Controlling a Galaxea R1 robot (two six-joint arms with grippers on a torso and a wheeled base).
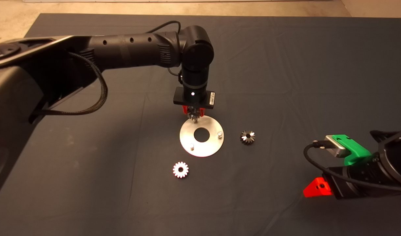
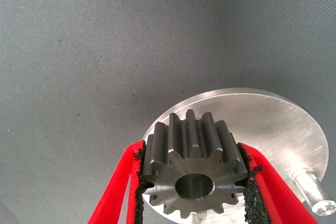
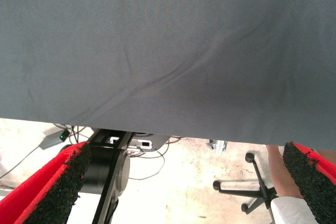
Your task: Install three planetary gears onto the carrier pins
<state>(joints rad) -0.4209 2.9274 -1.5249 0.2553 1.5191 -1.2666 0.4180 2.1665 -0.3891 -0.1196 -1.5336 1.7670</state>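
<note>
Zero gears were seated on pins at this point. Left claw (image 2: 194, 192) was clenched on one gear (image 2: 193, 169), holding it just above the far edge of the round plate (image 1: 209, 144), roughly over the third pin, which was mostly hidden. Two other pins (image 1: 219, 133) (image 1: 192, 147) stood bare. Two more gears lay loose on the surface: one (image 1: 247, 136) beside the plate, one (image 1: 181, 169) near its front. Right claw (image 3: 184, 187) was parked at the lower right, fingers spread, empty. Judged: first install in progress, all three left.
</note>
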